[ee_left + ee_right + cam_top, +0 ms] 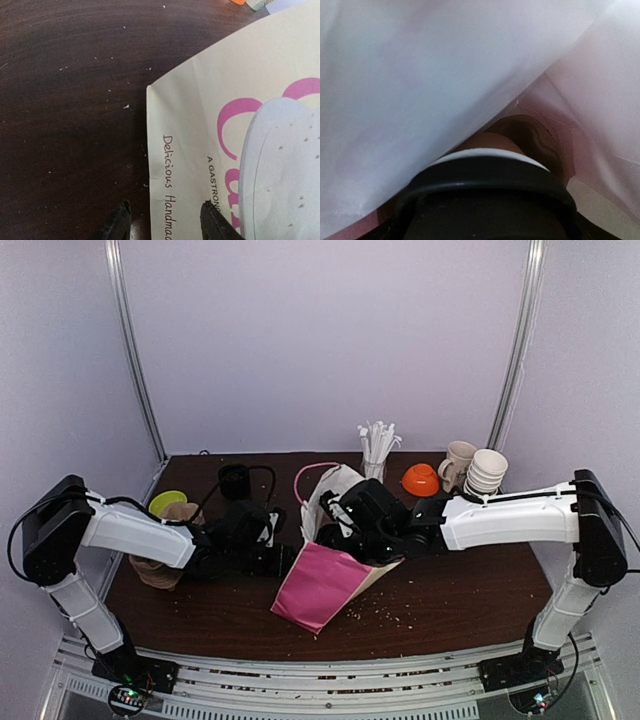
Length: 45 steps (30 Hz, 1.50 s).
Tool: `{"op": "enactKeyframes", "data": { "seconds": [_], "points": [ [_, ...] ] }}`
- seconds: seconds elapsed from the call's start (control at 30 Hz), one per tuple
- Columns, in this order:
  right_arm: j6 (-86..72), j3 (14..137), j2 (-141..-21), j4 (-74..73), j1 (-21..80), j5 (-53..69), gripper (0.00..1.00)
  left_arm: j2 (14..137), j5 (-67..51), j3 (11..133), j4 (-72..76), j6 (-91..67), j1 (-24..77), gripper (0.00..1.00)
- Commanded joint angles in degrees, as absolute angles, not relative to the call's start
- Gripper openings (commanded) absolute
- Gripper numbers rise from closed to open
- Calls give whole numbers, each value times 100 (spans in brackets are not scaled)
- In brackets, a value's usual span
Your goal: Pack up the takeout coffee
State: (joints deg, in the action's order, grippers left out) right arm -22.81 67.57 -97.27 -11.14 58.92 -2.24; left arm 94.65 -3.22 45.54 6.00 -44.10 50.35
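**benchrat:** Your right gripper [375,528] is buried in the mouth of the paper bag [320,585]. On its wrist cam the takeout coffee [490,200] fills the 6 o'clock part of the picture. The black dome lid is nearest the lens, then a pale rim, then brown cup wall pointing deeper into the bag. White bag paper covers everything from 9 round to 3 o'clock. The lid hides the fingers, so I honestly can't tell if you're clamped on the cup or just sitting wide around it.

**mug_life:** And the left one?

**benchrat:** Your left gripper [167,222] has its jaws apart. One finger [120,222] is over the bare worktop [60,100] and the other is over the cream printed face of the bag, with the bag's edge running between them. Can't tell if either one touches the paper.

**mug_life:** What's around it, for the record?

**benchrat:** From the top cam the bag sits tilted mid-worktop, with its pink side toward 6 o'clock. Working from the bag, there's a cup of straws [377,452] at 12 o'clock and an orange bowl [421,480] at 1. A beige mug [458,462] sits just beside a stack of white cups [487,472] at 2. A green bowl [167,502] is at 10, and there are crumbs [385,612] at 5.
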Motion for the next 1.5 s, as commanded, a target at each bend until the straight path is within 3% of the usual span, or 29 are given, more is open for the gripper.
{"op": "enactKeyframes", "data": {
  "seconds": [0.0,1.47],
  "points": [
    [-2473,6677,-10020,-1020,5832,-124,72,9595,-678,4459,800,-4392,5089,51],
    [-2639,6862,-11625,-1987,5827,320,68,9643,-904,4351,932,-4368,5091,50]
  ]
}}
